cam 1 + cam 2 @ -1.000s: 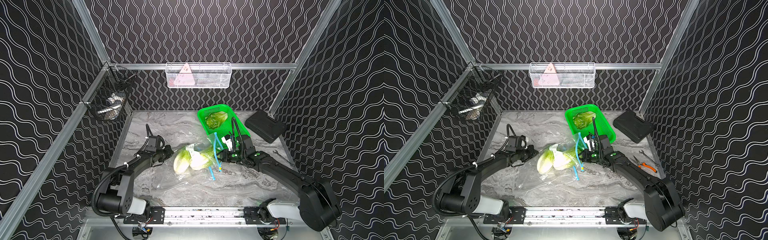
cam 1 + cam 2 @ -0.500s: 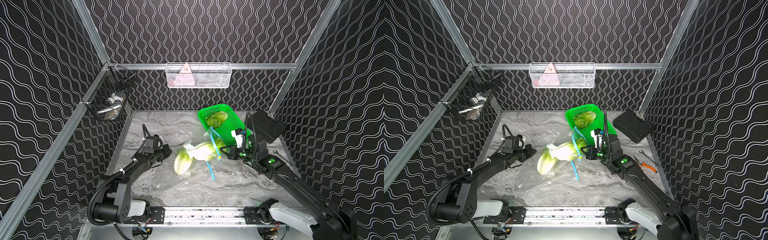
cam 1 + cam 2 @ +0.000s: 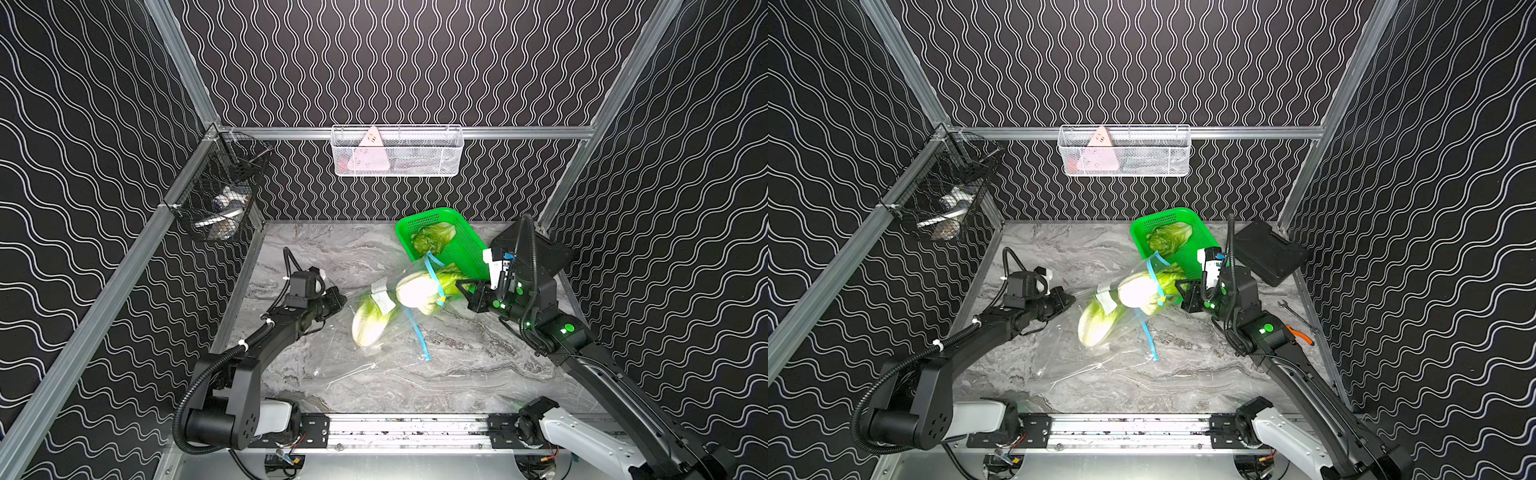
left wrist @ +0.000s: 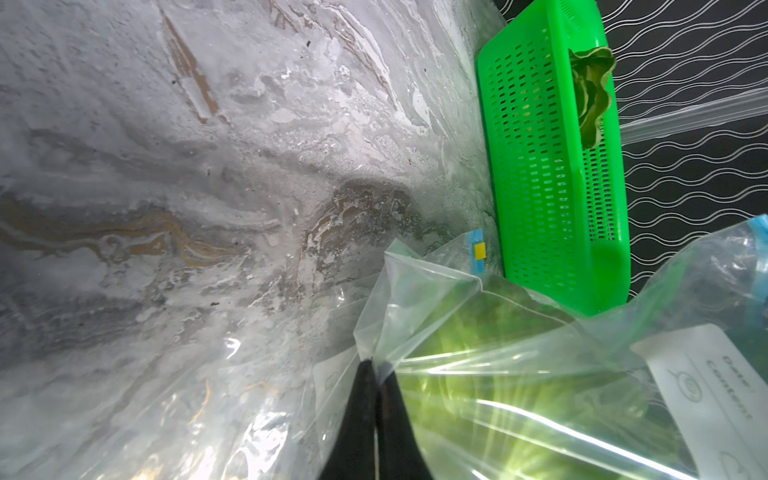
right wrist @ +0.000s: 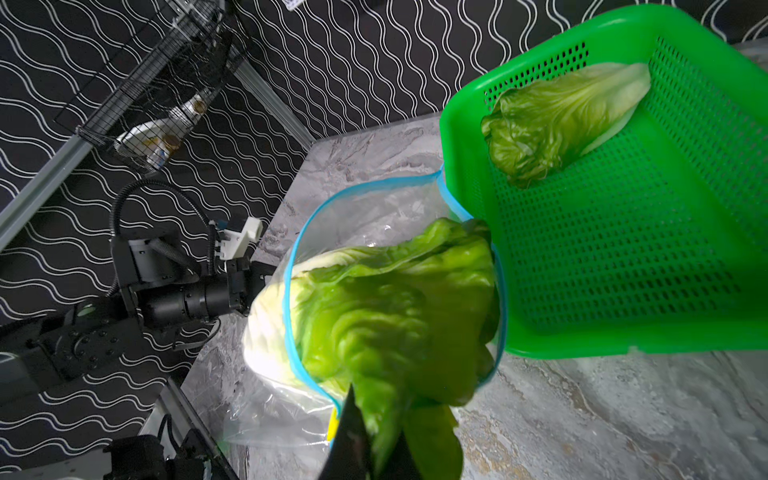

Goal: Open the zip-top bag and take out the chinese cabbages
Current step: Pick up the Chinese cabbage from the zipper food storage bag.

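Right wrist view: the right gripper [image 5: 380, 436] is clamped on the leaf end of one chinese cabbage [image 5: 390, 316], which protrudes partway through the open, blue-rimmed mouth of the zip-top bag [image 5: 266, 407], just beside the green mesh basket [image 5: 623, 249]. A second cabbage [image 5: 557, 120] lies inside the basket. In both top views a third cabbage [image 3: 370, 322] lies deeper inside the bag, between the two grippers. In the left wrist view the left gripper [image 4: 376, 374] is closed, pinching a fold of the bag's film

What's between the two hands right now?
The zip-top bag, pinched by the left hand, with one cabbage inside and a second cabbage at its mouth in the right hand; shows in both top views.
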Action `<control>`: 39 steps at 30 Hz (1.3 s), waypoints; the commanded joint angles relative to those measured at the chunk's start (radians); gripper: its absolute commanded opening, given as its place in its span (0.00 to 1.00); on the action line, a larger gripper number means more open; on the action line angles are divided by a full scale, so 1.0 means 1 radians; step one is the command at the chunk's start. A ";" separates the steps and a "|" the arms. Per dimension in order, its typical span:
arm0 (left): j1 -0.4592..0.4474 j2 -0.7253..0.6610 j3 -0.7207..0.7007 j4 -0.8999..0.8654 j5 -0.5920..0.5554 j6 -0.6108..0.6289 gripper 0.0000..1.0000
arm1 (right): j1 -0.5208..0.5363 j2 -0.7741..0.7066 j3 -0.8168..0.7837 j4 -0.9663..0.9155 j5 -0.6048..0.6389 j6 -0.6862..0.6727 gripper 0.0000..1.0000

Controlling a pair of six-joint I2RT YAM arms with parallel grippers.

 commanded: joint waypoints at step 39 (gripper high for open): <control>0.012 0.017 -0.008 -0.013 -0.102 -0.014 0.00 | 0.067 0.809 0.192 0.222 -0.387 0.092 0.58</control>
